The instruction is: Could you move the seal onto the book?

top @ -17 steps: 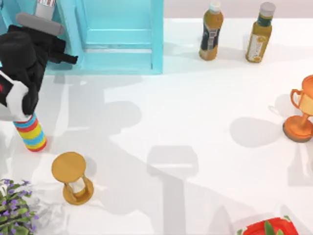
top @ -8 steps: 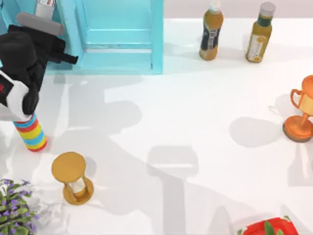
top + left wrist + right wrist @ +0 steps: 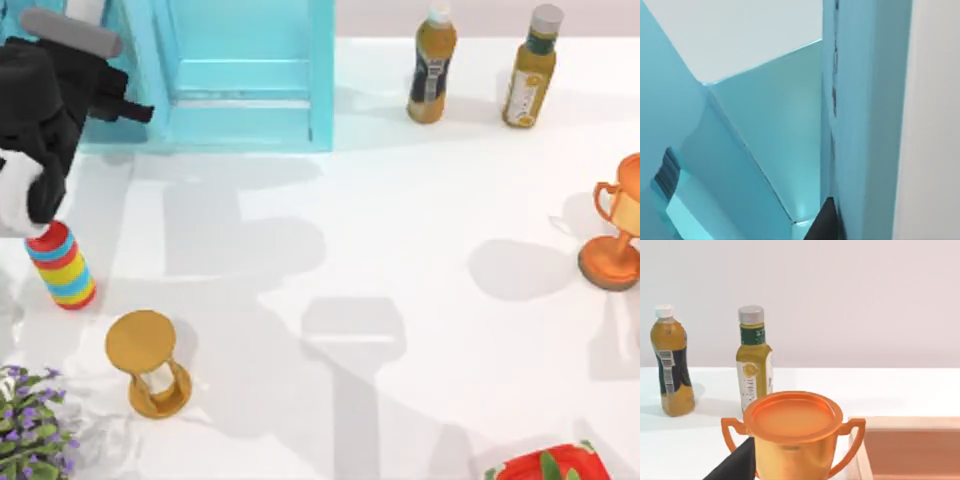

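Two bottles (image 3: 432,62), one hourglass (image 3: 148,362)

We see wide free tabletop (image 3: 400,230) in the middle. The light-blue shelf unit (image 3: 245,80) blocks the far left, and our left tool (image 3: 135,110) is very near it, maybe touching. Two bottles (image 3: 432,62) stand far back, the trophy (image 3: 615,235) right, the hourglass (image 3: 148,362) and striped cylinder (image 3: 62,265) left.

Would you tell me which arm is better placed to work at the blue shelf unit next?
Probably left: the left gripper is at the shelf unit, top left, while the right arm's wrist camera faces the trophy at the far right.
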Available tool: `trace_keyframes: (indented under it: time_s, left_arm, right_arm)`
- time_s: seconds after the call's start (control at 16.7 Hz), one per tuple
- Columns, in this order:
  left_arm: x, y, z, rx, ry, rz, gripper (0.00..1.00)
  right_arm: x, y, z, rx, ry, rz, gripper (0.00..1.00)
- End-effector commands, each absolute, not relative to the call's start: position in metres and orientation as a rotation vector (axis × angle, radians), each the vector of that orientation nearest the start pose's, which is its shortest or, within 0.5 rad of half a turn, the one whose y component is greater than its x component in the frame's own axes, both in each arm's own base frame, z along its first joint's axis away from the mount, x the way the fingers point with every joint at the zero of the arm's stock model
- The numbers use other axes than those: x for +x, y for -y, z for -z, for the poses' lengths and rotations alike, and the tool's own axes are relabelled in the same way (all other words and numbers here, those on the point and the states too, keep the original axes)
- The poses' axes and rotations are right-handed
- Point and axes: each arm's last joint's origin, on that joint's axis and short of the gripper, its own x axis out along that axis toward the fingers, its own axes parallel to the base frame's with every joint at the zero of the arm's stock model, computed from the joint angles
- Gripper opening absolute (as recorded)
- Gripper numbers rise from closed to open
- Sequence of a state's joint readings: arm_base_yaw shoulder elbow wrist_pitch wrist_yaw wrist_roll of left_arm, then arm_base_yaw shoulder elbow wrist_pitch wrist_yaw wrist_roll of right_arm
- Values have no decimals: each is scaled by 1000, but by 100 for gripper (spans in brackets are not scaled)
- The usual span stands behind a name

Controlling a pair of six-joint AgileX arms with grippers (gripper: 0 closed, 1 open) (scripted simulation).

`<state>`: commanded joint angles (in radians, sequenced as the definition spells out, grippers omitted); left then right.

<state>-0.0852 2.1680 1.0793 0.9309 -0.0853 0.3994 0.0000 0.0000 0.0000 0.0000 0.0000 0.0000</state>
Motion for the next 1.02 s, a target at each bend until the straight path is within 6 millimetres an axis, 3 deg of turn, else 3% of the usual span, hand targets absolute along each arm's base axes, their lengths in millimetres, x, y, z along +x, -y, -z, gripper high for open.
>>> trace_keyframes:
  time_s: [0.24, 0.54, 0.78, 1.02]
  left_arm:
    - [399, 33, -162, 392, -209, 28, 0]
    - [320, 31, -238, 354, -184, 28, 0]
    - [271, 26, -267, 367, -152, 8, 0]
    - [254, 23, -277, 404, -129, -10, 0]
  right_arm:
    - [106, 1, -160, 0, 0, 0, 100]
    - [106, 1, -160, 0, 0, 0, 100]
    - [106, 1, -160, 0, 0, 0, 100]
    - [106, 1, -160, 0, 0, 0, 100]
